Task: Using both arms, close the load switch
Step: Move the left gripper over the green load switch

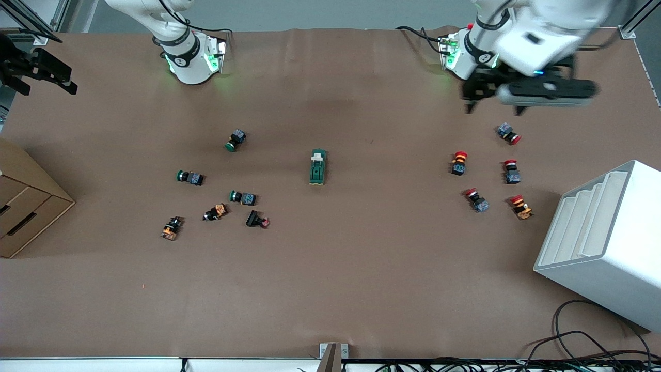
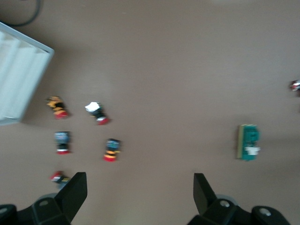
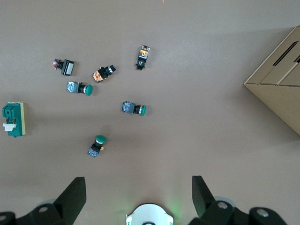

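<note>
You had the load switch [image 1: 318,167] lying flat on the brown table [image 1: 361,268], untouched, roughly midway between the two arms' bases. Taking that switch as your landmark: the left gripper [image 1: 477,95] hung in the air toward the left arm's end of the table, well apart from the switch, over bare tabletop just by its own base. In the left wrist view its fingers [image 2: 72,194] stood wide apart, holding nothing, and the switch showed off to one side of the gap rather than between them. The red-capped push buttons [image 1: 488,173] lay scattered between that gripper and the white tiered rack [image 1: 601,243].

Your right gripper [image 1: 38,72] waited at the right arm's end, also far from the switch. Its fingers [image 3: 72,197] were spread and empty. The green-capped push buttons [image 1: 217,181] lay on that side of the switch, with a cardboard box [image 1: 26,206] past them.
</note>
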`<state>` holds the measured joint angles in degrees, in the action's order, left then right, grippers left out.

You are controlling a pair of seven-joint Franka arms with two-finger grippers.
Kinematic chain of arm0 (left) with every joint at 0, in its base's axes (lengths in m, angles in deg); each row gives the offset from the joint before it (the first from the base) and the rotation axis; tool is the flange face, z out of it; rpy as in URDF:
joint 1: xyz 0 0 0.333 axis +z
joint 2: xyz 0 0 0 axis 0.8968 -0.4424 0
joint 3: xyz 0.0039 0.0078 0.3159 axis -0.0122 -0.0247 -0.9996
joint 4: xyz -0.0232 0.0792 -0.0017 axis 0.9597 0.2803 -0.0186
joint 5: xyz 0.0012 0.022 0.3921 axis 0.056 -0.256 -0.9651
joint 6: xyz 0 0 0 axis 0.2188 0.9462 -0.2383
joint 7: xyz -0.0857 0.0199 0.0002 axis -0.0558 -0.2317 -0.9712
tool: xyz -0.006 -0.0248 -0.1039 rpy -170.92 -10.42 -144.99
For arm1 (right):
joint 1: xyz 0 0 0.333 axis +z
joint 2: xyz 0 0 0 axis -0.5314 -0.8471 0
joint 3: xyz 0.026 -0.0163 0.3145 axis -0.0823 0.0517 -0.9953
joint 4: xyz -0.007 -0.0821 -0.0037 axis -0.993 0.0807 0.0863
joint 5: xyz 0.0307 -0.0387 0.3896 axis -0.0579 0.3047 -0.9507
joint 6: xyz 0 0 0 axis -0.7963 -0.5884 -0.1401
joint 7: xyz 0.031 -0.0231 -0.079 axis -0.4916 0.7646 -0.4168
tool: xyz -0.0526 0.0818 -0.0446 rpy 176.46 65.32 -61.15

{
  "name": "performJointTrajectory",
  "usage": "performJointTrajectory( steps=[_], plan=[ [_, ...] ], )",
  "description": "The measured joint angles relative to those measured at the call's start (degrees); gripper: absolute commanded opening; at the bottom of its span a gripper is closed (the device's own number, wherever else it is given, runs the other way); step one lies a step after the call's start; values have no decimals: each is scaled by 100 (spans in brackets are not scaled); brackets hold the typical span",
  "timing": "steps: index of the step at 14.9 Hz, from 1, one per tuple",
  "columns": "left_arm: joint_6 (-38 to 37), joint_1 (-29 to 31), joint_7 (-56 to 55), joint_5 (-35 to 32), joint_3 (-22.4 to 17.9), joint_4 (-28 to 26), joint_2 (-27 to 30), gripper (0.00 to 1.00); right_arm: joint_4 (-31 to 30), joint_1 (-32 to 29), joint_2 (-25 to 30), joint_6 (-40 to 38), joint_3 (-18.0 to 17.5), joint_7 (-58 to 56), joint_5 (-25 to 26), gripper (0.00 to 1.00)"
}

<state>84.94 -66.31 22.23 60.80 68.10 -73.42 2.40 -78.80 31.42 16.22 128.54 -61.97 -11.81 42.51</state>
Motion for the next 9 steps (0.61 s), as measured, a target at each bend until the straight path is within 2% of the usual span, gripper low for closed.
performJointTrajectory(
  steps=[2,5,7,9],
  plan=[
    [229,-38,-985,-7,487,-45,-155,100,0,0,0,2,-3,1,0,100],
    [831,-133,-2201,-30,986,-314,-310,100,0,0,0,5,-7,1,0,100],
    [1267,-430,-3061,-181,1153,-584,-412,100,1,0,0,8,-8,1,0,100],
    [1423,-1021,-4170,-735,1191,-730,-663,100,2,0,0,9,-9,1,0,100]
  ],
)
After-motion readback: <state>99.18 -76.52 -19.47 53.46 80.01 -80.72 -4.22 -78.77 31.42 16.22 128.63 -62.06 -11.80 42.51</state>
